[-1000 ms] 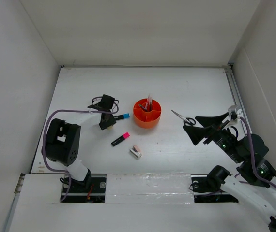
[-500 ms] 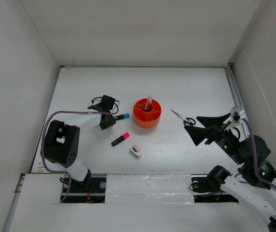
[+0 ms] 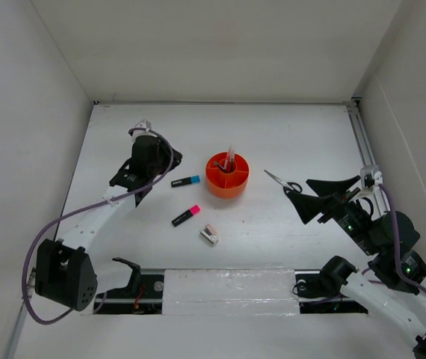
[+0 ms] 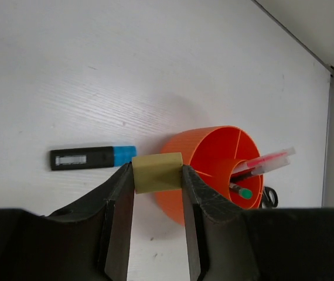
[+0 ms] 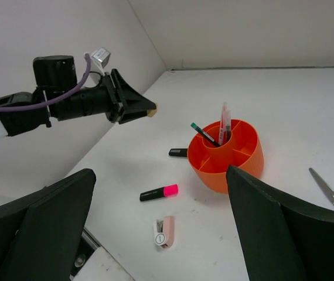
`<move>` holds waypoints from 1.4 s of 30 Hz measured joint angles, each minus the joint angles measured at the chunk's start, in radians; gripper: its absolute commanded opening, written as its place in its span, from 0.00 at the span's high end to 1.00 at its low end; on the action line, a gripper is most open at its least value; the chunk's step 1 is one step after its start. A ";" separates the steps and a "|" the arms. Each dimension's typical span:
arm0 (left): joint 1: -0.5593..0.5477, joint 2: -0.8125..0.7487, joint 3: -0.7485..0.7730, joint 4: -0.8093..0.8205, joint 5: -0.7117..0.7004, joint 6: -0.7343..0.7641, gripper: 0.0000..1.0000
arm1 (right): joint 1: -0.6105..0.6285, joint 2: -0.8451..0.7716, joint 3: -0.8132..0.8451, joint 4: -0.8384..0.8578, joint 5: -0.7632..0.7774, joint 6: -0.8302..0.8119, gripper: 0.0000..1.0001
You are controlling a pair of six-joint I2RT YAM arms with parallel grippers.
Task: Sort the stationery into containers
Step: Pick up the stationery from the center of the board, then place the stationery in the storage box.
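Observation:
My left gripper (image 4: 157, 177) is shut on the tan eraser (image 4: 157, 171) and holds it in the air left of the orange organiser (image 3: 226, 179); it also shows in the right wrist view. The organiser's central cup holds a pink pen (image 5: 222, 123) and a thin black pen (image 5: 202, 133). The blue-capped marker (image 3: 185, 181), the pink-capped marker (image 3: 186, 215) and the pink-white clip piece (image 3: 210, 235) lie on the table. The scissors (image 3: 282, 182) lie right of the organiser. My right gripper (image 3: 310, 196) is wide open and empty near the scissors.
White walls close in the table (image 3: 295, 134) on the left, back and right. A rail (image 3: 362, 142) runs along the right edge. The left arm's cable (image 3: 63, 224) loops above the table's left side.
My left gripper has lifted from the table beside the blue-capped marker, carrying the eraser up and toward the back. The right arm has drifted slightly right.

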 measured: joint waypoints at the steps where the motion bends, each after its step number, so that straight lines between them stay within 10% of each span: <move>1: 0.000 0.023 0.002 0.027 0.026 -0.001 1.00 | 0.000 0.000 0.000 0.000 0.001 0.002 0.01; 18: -0.020 0.309 0.185 0.247 0.277 -0.008 1.00 | 0.000 0.002 0.011 -0.010 0.004 0.010 0.01; 42: -0.140 0.456 0.376 -0.098 0.003 -0.103 1.00 | 0.000 0.010 0.035 -0.050 0.014 0.010 0.01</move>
